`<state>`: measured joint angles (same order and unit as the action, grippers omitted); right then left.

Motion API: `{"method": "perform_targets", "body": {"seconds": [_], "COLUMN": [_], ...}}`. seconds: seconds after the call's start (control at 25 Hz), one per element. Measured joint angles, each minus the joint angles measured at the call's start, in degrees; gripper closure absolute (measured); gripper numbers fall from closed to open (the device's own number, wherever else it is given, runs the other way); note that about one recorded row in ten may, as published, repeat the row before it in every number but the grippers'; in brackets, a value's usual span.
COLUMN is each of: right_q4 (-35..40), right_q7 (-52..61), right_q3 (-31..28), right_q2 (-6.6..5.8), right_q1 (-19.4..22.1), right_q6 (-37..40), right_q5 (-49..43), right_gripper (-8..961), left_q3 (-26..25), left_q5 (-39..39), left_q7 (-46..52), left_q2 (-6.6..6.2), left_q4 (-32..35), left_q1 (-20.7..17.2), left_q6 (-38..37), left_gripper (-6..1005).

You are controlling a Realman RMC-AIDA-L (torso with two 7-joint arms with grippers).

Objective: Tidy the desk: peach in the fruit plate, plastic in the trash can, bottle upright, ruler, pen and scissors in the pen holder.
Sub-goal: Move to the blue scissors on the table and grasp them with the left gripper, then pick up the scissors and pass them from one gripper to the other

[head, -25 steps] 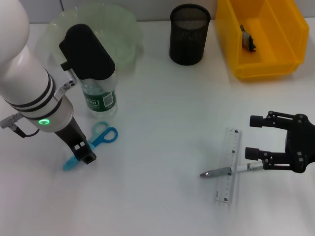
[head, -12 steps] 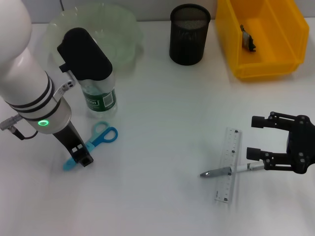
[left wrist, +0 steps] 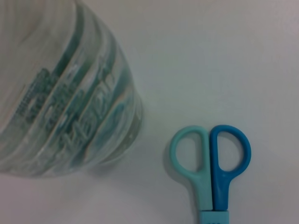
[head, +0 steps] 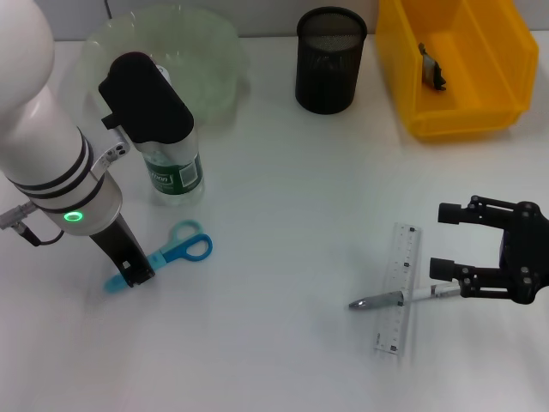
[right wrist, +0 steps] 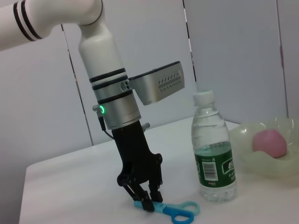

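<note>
Looking down from the head view, you have the left gripper low over the desk, its fingers closed around the sheathed blade end of the scissors — the right wrist view shows the same grip with the scissors lying flat on the tabletop. Their two loop handles, one light blue and one darker blue, point away from the gripper toward the middle of the desk, side by side in the left wrist view.

Your bottle stands upright just behind the scissors, cap up, near the fruit plate. The peach sits inside that plate, visible from the right wrist view.

Your right gripper hovers at the right side of the desk with its fingers spread apart, holding nothing. Just beside it the pen lies across the ruler, touching it.

At the back, the pen holder stands between the fruit plate and the trash can — a small dark item lies inside the yellow bin, too small for you to identify.
</note>
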<state>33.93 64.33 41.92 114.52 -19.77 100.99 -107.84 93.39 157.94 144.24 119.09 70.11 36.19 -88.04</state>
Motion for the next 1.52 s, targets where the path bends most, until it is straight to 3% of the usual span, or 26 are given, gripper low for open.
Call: {"method": "perform_targets", "body": {"seconds": [0.12,0.28,0.6,0.88,1.2,1.52], "right_q4": [0.0,0.0,0.0,0.0,0.0,0.73], "right_q7": [0.0,0.0,0.07,0.09,0.38,1.35], "right_q3": [0.0,0.0,-0.08,-0.18,-0.27,-3.99], "right_q2": [0.0,0.0,0.0,-0.04,-0.16,-0.48], "right_q1": [0.0,0.0,0.0,0.0,0.33,1.06], "right_q6": [0.0,0.0,0.03,0.08,0.16,2.22], "right_q5": [0.0,0.0,0.0,0.0,0.0,-0.08], "right_gripper": [167,167,167,167,167,167], "left_q3": [-0.04,-0.02,0.34,-1.15,-7.61,-15.56], "left_q5": [0.0,-0.01,0.01,-1.82,-13.71,-31.35], "left_q7": [-0.01,-0.01,-0.09,-1.44,-8.6,-20.36], "left_q2": [0.0,0.0,0.0,-0.08,-0.35,-0.43], "left_q4": [-0.03,-0.07,-0.29,3.75,7.72,5.08], "left_q1": [0.01,0.04,0.41,-0.19,-0.96,-2.73], "left_q6": [0.0,0.03,-0.16,-1.9,-5.96,-6.89], "left_gripper": [747,777,780,782,782,783]}}
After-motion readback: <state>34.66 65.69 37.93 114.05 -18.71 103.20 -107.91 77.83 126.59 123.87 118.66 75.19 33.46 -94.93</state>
